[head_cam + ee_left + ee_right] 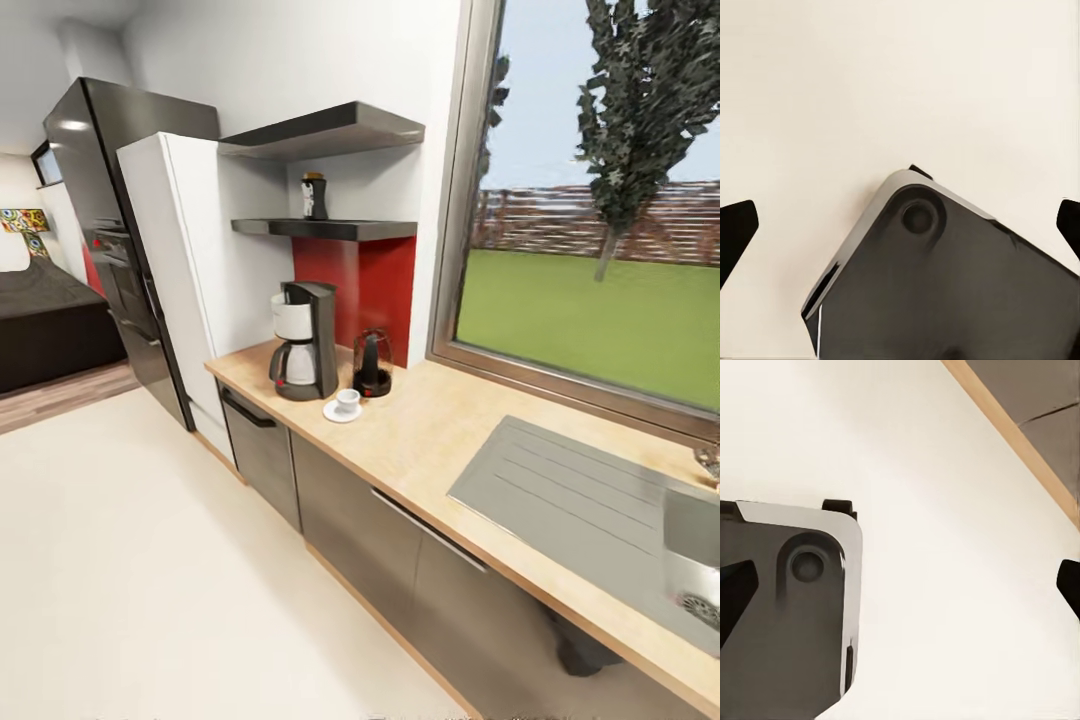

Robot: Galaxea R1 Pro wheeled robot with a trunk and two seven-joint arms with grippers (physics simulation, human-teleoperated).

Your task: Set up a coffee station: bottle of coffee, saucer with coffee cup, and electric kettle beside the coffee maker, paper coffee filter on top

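Note:
The coffee maker stands on the kitchen countertop near its left end. Just right of it is the electric kettle, against the red wall panel. In front of them the coffee cup rests on the saucer. The bottle of coffee stands on the lower black kitchen shelf above them. The paper coffee filter is out of view. My left gripper and right gripper hang open over the floor, far from the counter, with nothing between their fingertips.
A steel sink and drainboard fill the counter's right part under a large window. A white fridge and a black oven column stand left of the counter. Grey cabinets run below it. My base corner shows over the pale floor.

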